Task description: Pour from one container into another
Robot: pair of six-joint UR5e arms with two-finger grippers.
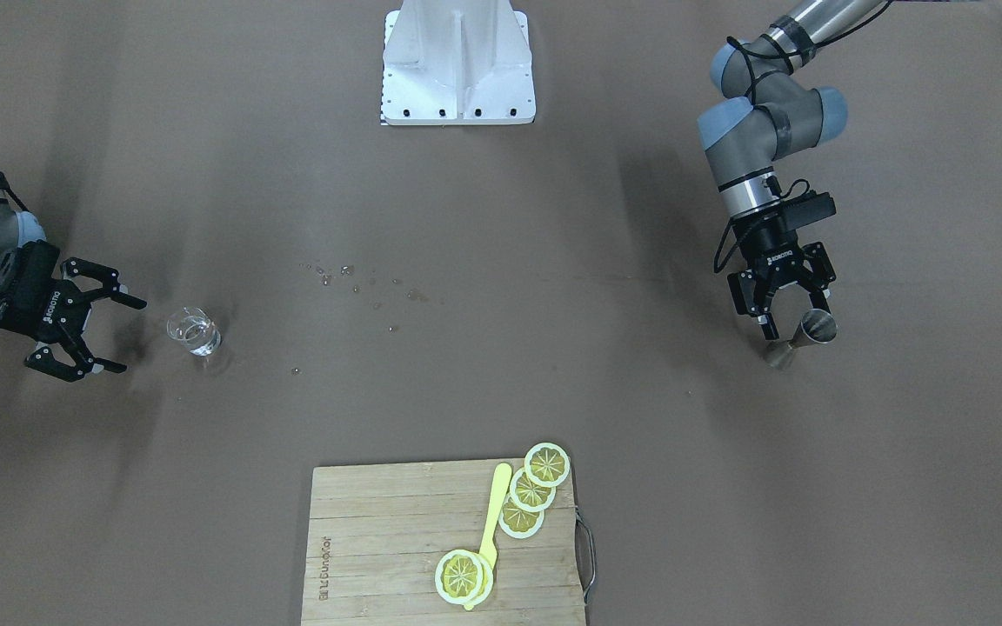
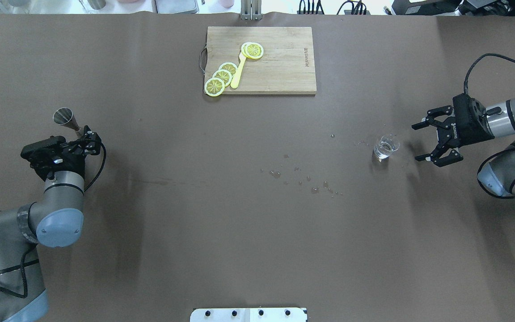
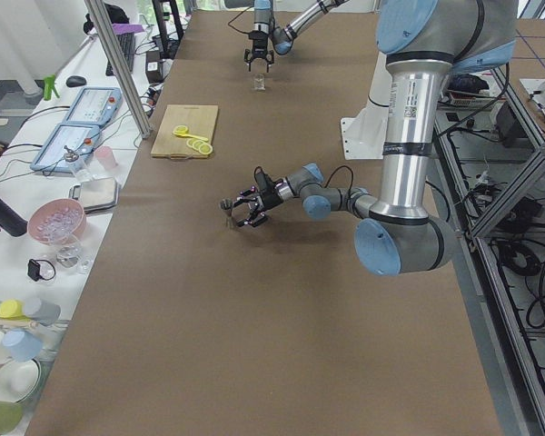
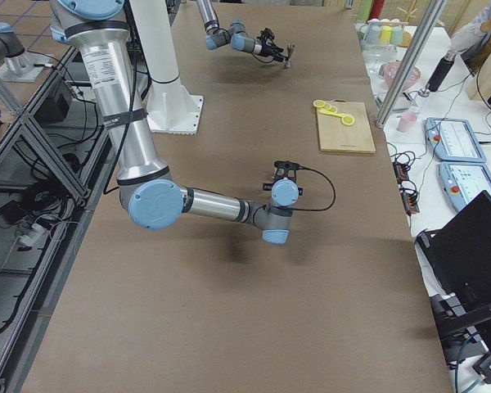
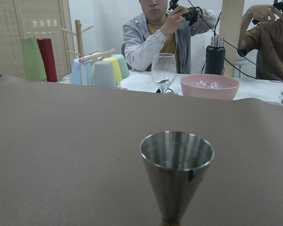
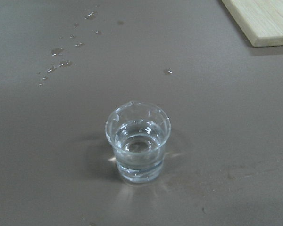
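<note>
Two tools spread wide and empty, left tool (image 1: 792, 315) just near of one steel jigger (image 1: 801, 337) upright at the left end of the tabletop (image 1: 553, 365), right tool (image 1: 129, 336) just right of one part-filled glass tumbler (image 1: 195, 332) standing toward the right end, plus one cutting board (image 1: 379, 539) with four lemon slices (image 1: 531, 491) far centre.

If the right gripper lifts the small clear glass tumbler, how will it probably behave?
The small clear glass tumbler looks smooth, so it may slip in the open right gripper. It holds clear liquid, so a tilt would likely spill; drops lie on the brown table. Its short shape and thick base suggest it resists tipping.
</note>
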